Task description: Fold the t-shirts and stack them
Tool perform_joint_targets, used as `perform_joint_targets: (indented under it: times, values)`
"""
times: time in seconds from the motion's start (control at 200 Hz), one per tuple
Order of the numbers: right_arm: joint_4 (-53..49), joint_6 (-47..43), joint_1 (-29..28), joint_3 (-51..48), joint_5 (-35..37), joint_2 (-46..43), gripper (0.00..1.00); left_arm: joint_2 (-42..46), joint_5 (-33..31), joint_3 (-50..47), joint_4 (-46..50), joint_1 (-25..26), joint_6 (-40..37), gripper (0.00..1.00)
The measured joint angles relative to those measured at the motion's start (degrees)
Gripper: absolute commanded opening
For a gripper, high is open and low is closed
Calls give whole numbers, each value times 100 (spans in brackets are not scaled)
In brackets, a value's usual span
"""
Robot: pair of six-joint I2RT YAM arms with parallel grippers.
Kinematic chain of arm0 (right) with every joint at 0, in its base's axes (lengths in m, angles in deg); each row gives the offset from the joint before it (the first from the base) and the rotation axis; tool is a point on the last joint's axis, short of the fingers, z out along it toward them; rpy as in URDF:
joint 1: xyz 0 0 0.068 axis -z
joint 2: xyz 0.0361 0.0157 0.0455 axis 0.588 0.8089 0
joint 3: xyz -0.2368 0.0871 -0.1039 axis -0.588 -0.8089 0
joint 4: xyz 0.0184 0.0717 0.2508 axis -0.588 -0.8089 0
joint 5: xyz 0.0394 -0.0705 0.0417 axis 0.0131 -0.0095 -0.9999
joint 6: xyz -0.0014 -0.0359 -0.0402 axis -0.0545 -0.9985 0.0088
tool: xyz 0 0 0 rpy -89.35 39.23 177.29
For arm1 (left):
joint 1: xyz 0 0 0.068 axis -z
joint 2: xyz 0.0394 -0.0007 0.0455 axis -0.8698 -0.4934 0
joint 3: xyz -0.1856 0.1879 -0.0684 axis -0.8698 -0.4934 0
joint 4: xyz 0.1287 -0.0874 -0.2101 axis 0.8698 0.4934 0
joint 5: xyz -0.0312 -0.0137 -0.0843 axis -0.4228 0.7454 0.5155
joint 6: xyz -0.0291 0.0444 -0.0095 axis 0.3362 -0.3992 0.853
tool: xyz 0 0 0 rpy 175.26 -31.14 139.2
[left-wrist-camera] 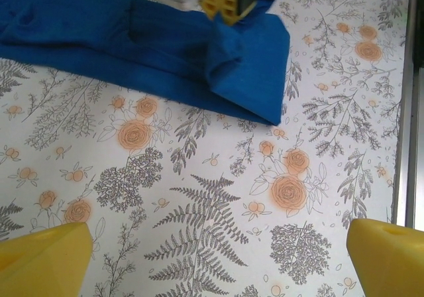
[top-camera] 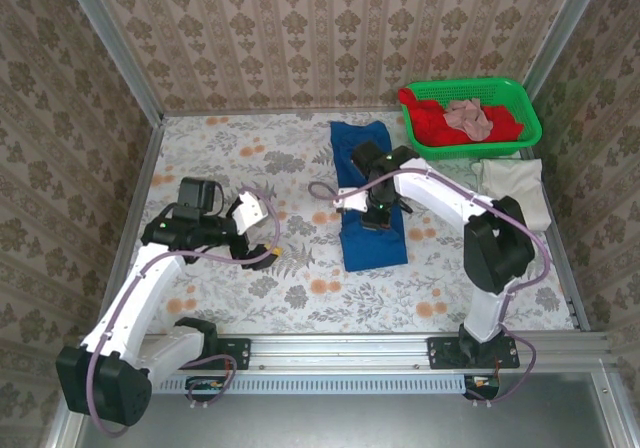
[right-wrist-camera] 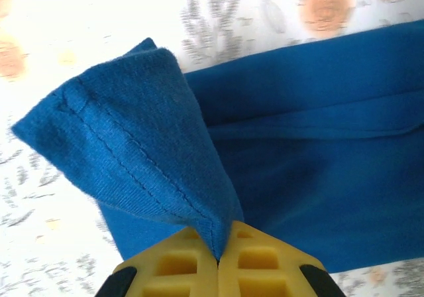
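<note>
My right gripper [right-wrist-camera: 217,260] is clamped on a hem corner of the long-folded royal-blue cloth t-shirt [top-camera: 372,243] lying mid-way across the floral-patterned bench [top-camera: 210,143], while my left gripper [left-wrist-camera: 212,257] hovers, jaws apart, nearer its left edge.

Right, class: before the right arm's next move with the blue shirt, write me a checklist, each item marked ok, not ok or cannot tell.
1. Grip: right fingers shut on the blue t-shirt hem: ok.
2. Only one layer pinched: cannot tell.
3. Other arm: left fingers open, off the cloth: ok.
4. Stack partner: cream t-shirt apart from the blue one: ok.
5. Obstacle: green basket away from the fold: ok.
</note>
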Motion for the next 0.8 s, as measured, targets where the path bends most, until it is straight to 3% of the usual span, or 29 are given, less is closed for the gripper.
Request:
perform_joint_targets:
  times: [0.395,0.8]
  values:
    - [404,-337,741,907,22,876,0,87,2,-17,4,0,0,100]
    - [730,-411,916,1300,20,1510,0,-105,2,-15,-66,2,68,100]
